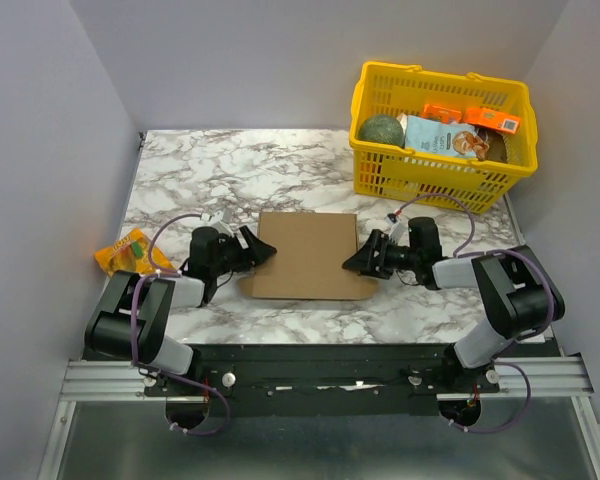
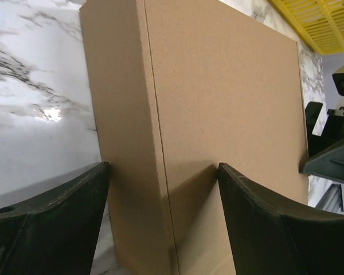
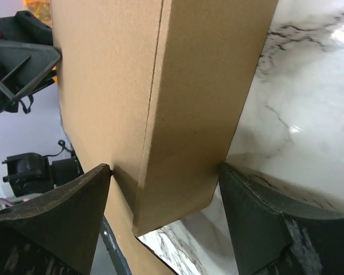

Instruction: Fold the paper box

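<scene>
i see the paper box (image 1: 308, 254) lying on the marble table (image 1: 210, 175) with its lid down but its front flap still untucked, squarely between my two tools. the left gripper (image 2: 163, 189) is spread wide, its fingers straddling the box's near edge. the right gripper (image 3: 166, 189) is likewise wide apart, straddling the opposite edge; neither is clamped on it.

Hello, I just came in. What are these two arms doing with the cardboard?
The two arms are working on a paper box that lies flat in the middle of the table. The left gripper is at its left edge and the right gripper at its right edge. In both wrist views the fingers are spread wide on either side of the box's edge, so neither is clamped on it. A yellow basket with groceries stands at the far right, untouched.
</scene>
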`<act>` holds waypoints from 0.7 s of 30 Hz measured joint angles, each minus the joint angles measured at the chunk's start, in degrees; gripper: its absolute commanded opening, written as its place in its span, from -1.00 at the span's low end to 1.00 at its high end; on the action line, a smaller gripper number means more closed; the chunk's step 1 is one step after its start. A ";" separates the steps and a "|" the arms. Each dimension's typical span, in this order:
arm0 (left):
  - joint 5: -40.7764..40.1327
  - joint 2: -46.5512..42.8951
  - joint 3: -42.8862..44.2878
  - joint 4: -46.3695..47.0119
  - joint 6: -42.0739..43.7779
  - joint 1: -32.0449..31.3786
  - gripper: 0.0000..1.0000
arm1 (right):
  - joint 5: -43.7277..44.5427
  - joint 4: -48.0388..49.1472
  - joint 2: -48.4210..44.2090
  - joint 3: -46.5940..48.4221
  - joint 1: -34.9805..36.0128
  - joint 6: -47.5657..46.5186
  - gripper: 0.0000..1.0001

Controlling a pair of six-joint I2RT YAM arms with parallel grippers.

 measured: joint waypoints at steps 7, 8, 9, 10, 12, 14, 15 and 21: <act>-3.50 -1.44 -1.88 3.85 0.22 0.48 0.17 | -0.63 6.21 3.02 0.17 2.36 2.93 0.72; -4.37 -3.08 -2.23 3.78 0.20 0.37 0.15 | -0.66 6.82 3.28 0.17 2.67 3.17 0.72; -5.07 -5.03 -2.51 3.65 0.20 0.24 0.15 | -0.66 7.26 3.48 0.17 2.89 3.50 0.73; -5.64 -6.62 -2.62 3.30 0.13 0.07 0.14 | -0.72 7.65 3.63 0.17 3.06 3.76 0.75; -7.39 -11.89 -2.69 2.58 0.11 -1.01 0.13 | -0.98 8.24 3.87 0.15 3.32 4.26 0.76; -8.52 -16.50 -2.67 1.64 0.07 -2.10 0.13 | -1.81 8.85 4.13 0.02 3.63 5.14 0.76; -9.05 -18.25 -2.67 1.07 0.09 -2.60 0.13 | -2.29 9.09 4.26 -0.09 3.82 5.53 0.76; -10.75 -23.89 -3.10 -1.70 -0.11 -4.04 0.13 | -4.87 12.04 5.46 -1.25 4.44 7.78 0.68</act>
